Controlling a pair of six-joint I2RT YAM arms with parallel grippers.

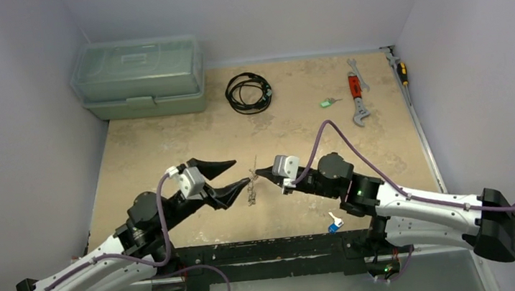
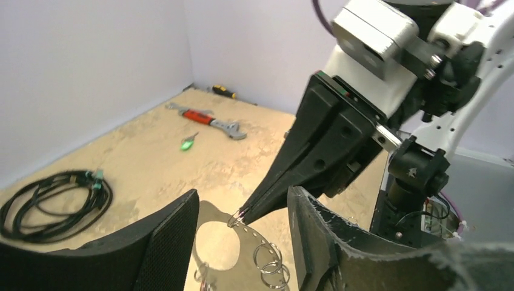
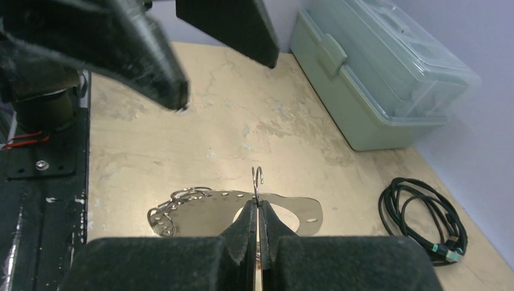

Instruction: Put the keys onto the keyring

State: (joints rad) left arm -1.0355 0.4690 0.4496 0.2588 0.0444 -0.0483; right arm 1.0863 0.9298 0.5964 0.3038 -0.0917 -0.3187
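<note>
Closest to us, the left gripper stands open, its two black padded fingers spread wide. The keyring sits just beyond their tips. It touches neither pad.

The keyring shows as a flat silvery piece with an oval opening and a row of small holes along one edge. A cluster of split rings hangs at one end. From above it appears as a thin sliver, nearly edge-on. Its long axis runs crosswise to the line on which the two grippers face each other.

Straight across, the right gripper is closed, its tips pinching a small ring. This ring stands upright at the keyring's holed edge. We cannot tell whether it passes through a hole.

Beyond both grippers, open table stretches to the far edge, with walls close on three sides. Far beyond the left gripper, a pale green toolbox fills the corner. A coiled black cable lies just beside it.

Well beyond the right gripper lies a green key, its shaft pointing toward a red-handled wrench. A screwdriver lies along the right-hand edge. Behind the right gripper, beside its arm at the near edge, lies a blue key.
</note>
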